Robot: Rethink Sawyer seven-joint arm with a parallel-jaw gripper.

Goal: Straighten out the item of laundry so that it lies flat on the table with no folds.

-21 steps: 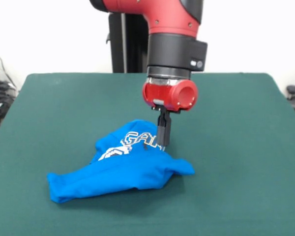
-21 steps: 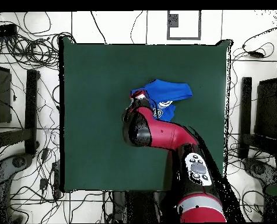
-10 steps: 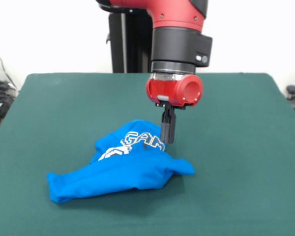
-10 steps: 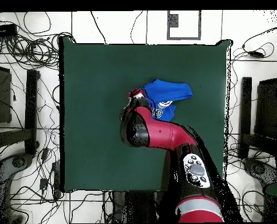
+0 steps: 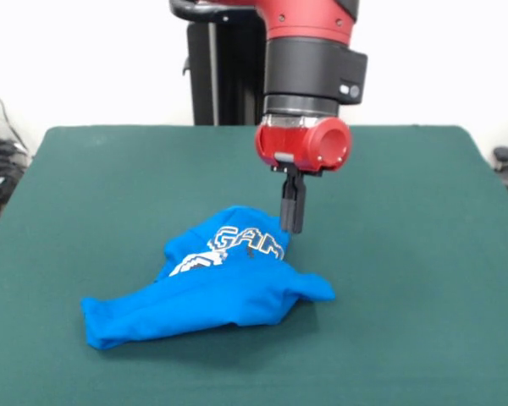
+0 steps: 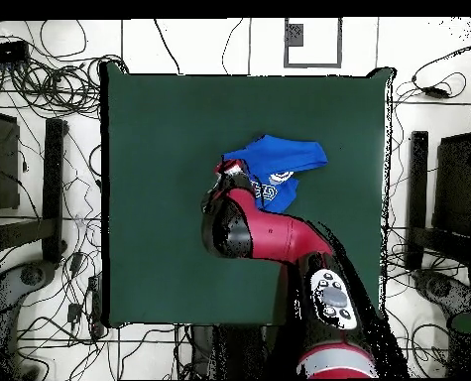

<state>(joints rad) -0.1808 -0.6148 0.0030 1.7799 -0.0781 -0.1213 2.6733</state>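
Blue laundry item (image 5: 212,283) bunched mid-desk (image 5: 406,254), folded over itself | my pincer (image 5: 293,227) closed, empty, poised just above its lettered hump | likely choosing a fresh grab point to spread it

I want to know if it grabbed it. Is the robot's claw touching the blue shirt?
Cannot tell. In the front view the end effector overlaps the shirt's top edge; no view shows contact or gap plainly.

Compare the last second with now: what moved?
The claw rose straight up off the blue shirt, from its tips down in the printed fold to just above it, empty. It is shut. The shirt stayed bunched in the same heap on the green table, its lettering now less covered.
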